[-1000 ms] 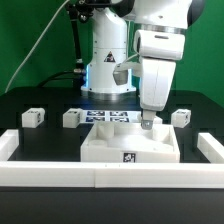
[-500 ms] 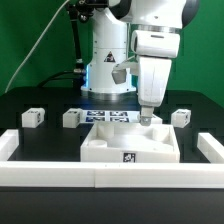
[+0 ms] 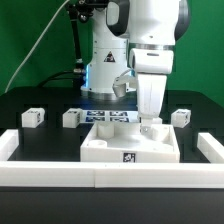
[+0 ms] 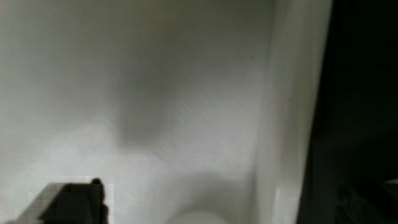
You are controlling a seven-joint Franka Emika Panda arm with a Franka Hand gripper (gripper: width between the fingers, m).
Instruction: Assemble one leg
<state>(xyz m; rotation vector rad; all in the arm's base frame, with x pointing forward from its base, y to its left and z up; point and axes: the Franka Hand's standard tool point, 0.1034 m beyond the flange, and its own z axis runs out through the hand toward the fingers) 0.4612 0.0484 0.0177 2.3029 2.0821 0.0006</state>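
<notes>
Three small white legs with tags lie on the black table: one (image 3: 33,117) at the exterior view's left, one (image 3: 72,118) beside it, one (image 3: 181,117) at the right. The large white slab (image 3: 115,148) lies at the front middle. My gripper (image 3: 150,122) points straight down at the slab's far right corner, jaws open, holding nothing. In the wrist view a blurred white surface (image 4: 160,100) fills the picture between the wide-set fingers of the gripper (image 4: 228,205). One dark finger (image 4: 71,203) shows, with dark table beyond the white edge.
The marker board (image 3: 105,117) lies behind the slab, between the legs. A low white rail (image 3: 60,172) runs along the front, with raised ends at the left (image 3: 8,145) and right (image 3: 210,147). The arm's base (image 3: 105,70) stands at the back.
The arm's wrist has shifted a little toward the exterior view's left, and the gripper has sunk slightly at the slab's far right corner. The jaws stay wide. No part has moved.
</notes>
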